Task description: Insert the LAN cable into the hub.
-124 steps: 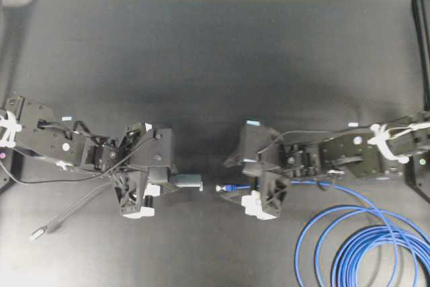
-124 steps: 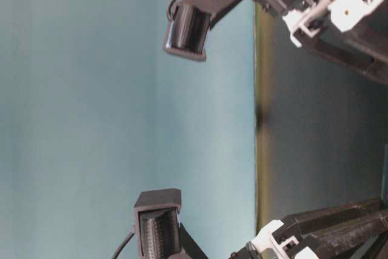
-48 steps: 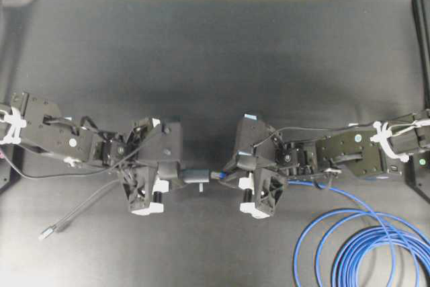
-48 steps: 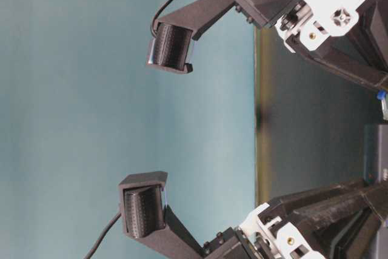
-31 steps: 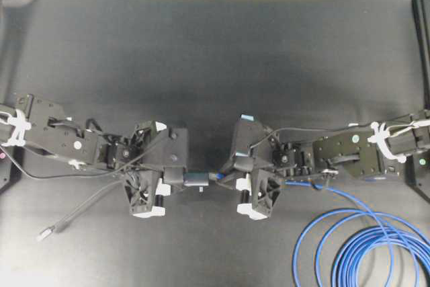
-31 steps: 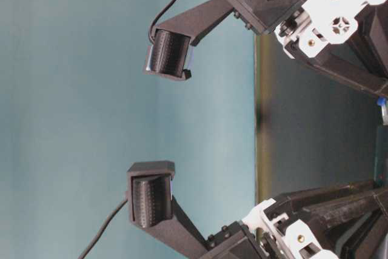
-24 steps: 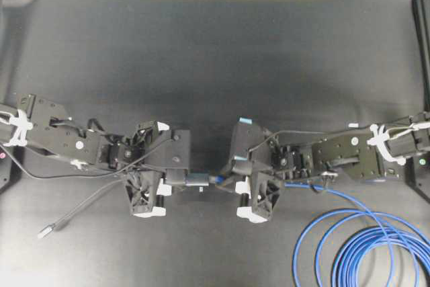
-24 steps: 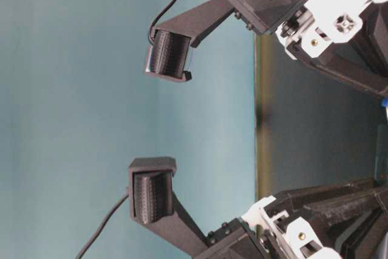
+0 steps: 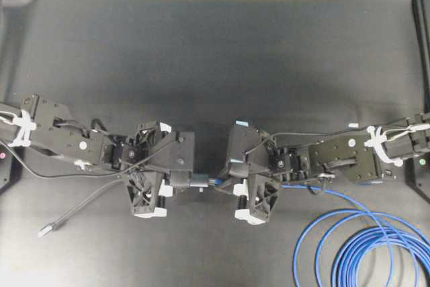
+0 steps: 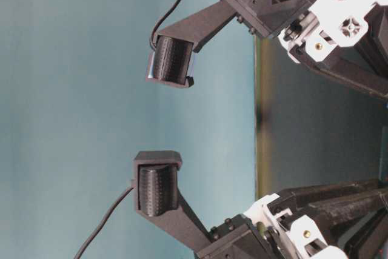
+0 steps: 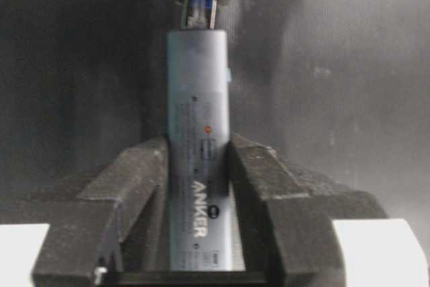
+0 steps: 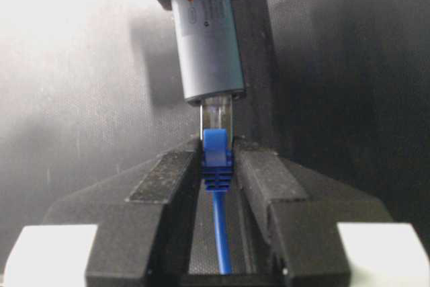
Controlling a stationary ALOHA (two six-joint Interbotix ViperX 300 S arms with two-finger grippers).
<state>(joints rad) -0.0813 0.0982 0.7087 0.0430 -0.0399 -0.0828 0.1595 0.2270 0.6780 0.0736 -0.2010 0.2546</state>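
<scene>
The left gripper (image 11: 199, 186) pinches the hub (image 11: 199, 159) between its fingers, holding it out over the middle of the table (image 9: 215, 52). The right gripper (image 12: 218, 173) pinches the cable (image 12: 217, 159) by its blue boot, and the clear plug tip sits partly inside the hub's end port. The cable's coils (image 9: 366, 250) lie at the table's lower right.
</scene>
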